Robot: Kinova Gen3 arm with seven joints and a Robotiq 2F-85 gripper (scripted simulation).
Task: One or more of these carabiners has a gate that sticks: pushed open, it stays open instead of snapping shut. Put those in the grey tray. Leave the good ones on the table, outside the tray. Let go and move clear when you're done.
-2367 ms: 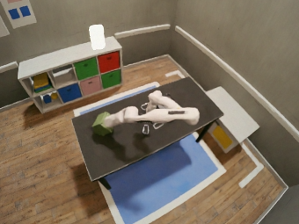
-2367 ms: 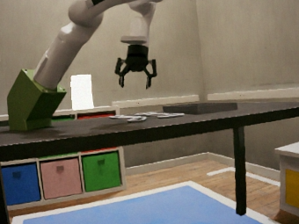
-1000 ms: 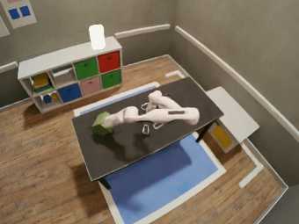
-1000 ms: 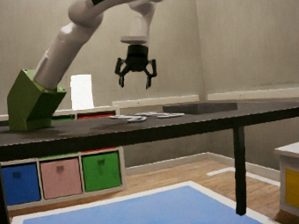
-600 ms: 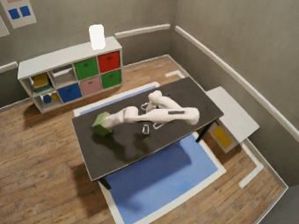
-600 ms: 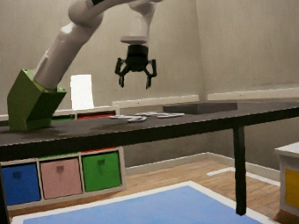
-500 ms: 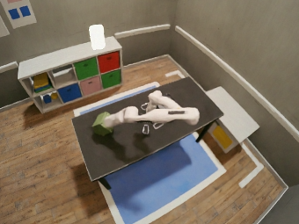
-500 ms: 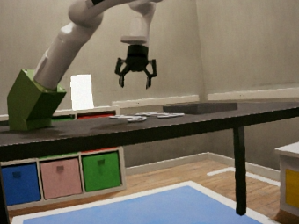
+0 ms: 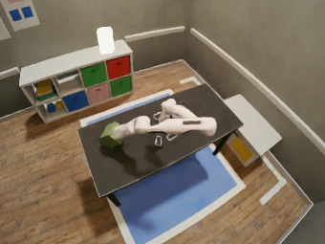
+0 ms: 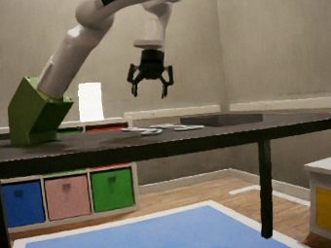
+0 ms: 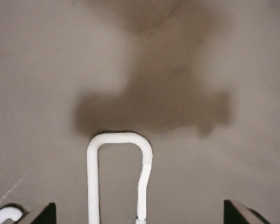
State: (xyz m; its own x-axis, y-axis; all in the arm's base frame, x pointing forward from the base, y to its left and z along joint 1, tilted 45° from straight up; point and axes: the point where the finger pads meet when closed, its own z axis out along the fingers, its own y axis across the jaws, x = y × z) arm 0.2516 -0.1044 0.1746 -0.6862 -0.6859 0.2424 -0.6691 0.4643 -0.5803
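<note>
Gripper (image 10: 149,94) (image 11: 140,213) is held above bench (image 9: 102,167) (image 10: 97,156) (image 11: 200,165), fingers (image 10: 135,88) wide apart, nothing clamped. In wrist view, white carabiner (image 11: 93,180) is seen flat on bench toward 6 o'clock, lower end cropped; second carabiner (image 11: 10,214) is cut off at 8 o'clock. In exterior view, grey tray (image 10: 221,120) is placed at 3 o'clock of carabiner group (image 10: 152,131); tray interior cannot be seen. Carabiners partly covered by arm (image 9: 182,125) (image 10: 65,56) in top view.

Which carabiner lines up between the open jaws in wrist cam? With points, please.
The upright-looking white loop (image 11: 93,180), kinked on its right side, lower end out of frame. The only other carabiner (image 11: 9,214) in that view is a curved end at bottom left, outside the jaws.
</note>
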